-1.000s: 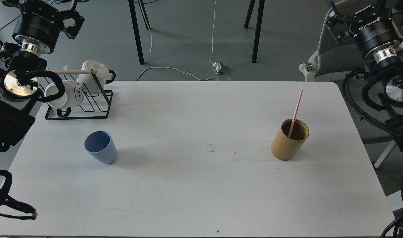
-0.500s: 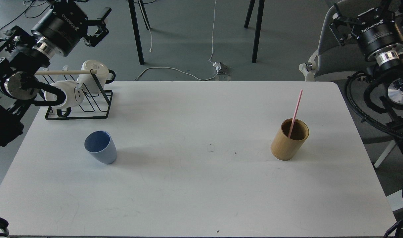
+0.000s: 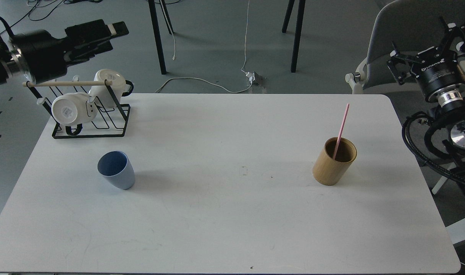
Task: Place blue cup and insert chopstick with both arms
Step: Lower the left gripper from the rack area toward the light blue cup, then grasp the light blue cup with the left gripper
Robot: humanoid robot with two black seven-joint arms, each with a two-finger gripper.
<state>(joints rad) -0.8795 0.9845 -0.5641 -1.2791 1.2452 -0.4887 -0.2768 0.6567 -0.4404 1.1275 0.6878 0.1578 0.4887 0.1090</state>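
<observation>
The blue cup (image 3: 116, 169) stands upright on the left part of the white table (image 3: 232, 229), open end up. A single pink chopstick (image 3: 341, 128) leans inside the tan cylindrical holder (image 3: 334, 161) on the right part of the table. My left gripper (image 3: 112, 37) hovers beyond the table's far left corner, above the mug rack, pointing right, its fingers apart and empty. My right gripper (image 3: 427, 47) is off the table's right edge, in front of a grey chair, open and empty. Both grippers are far from the cup and the chopstick.
A black wire rack (image 3: 91, 122) with a pale wooden rod and two white mugs (image 3: 70, 109) stands at the table's far left corner. A grey chair (image 3: 404, 30) stands by the far right corner. Black legs and cables lie on the floor behind.
My left arm has swung down and rightward, its gripper now pointing right above the rack. My right gripper has dropped lower and moved a little right. Cup, holder and chopstick have not moved.
</observation>
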